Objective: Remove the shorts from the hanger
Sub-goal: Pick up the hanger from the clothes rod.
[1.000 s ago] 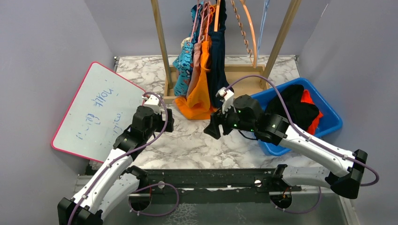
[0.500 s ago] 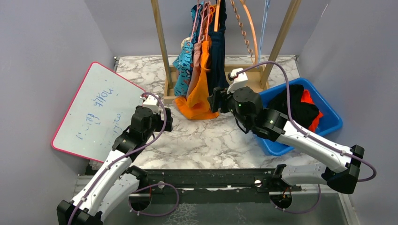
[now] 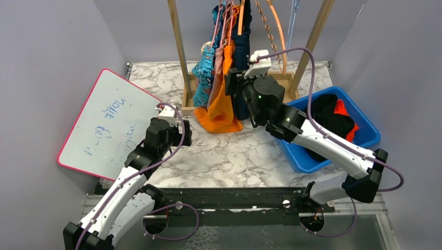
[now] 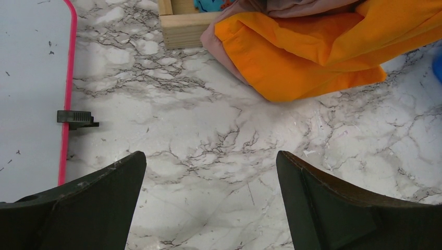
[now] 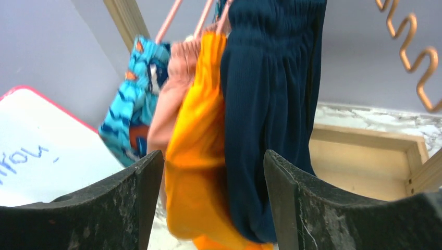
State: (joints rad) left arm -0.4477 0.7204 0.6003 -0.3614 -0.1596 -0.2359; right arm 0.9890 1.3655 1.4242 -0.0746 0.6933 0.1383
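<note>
Several shorts hang on hangers (image 3: 229, 15) from a wooden rack: blue cartoon-print (image 3: 202, 73), dusty pink (image 3: 215, 78), bright orange (image 3: 221, 112) and dark navy (image 3: 244, 52). The right gripper (image 3: 234, 83) is raised close in front of the navy and orange pairs, open and holding nothing. In the right wrist view the navy shorts (image 5: 271, 104) and orange shorts (image 5: 198, 156) fill the gap ahead of my right gripper (image 5: 213, 161). The left gripper (image 3: 182, 133) hovers low over the marble, wide open (image 4: 211, 161), with the orange hem (image 4: 312, 62) ahead of it.
A blue bin (image 3: 365, 140) at the right holds black and red-orange shorts (image 3: 333, 120). A pink-edged whiteboard (image 3: 107, 122) lies at the left. Three bare hangers (image 3: 279, 31) hang right of the shorts. The rack's wooden base (image 3: 271, 86) sits under the clothes.
The right arm has lifted and swung back toward the rack, ending up against the navy shorts. Its jaws stayed open. The left arm has not moved.
</note>
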